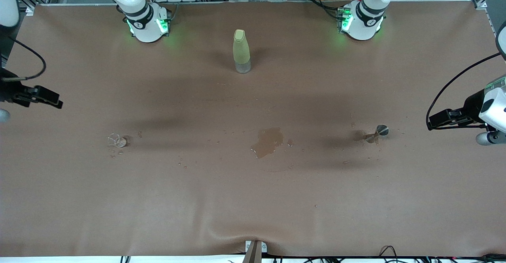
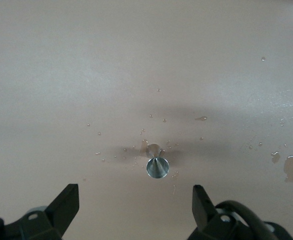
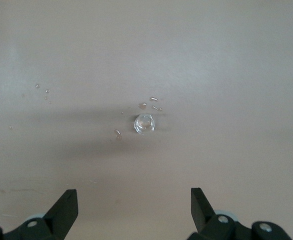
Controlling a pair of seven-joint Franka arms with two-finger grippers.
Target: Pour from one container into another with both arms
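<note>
Two tiny cups: clear thin glass cup (image 1: 117,140), shiny disc-topped tapering cup (image 1: 379,132).

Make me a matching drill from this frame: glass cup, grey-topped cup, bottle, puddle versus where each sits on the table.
Things:
1. clear glass cup
2. grey-topped cup
3. yellow-green bottle
4. puddle

Places:
A. mid-table, between the two cups
B. toward the left arm's end
C. between the arm bases, farthest from the front camera
D. toward the right arm's end

Pairs: 1-D, 2-B, 3-C, 4-A
</note>
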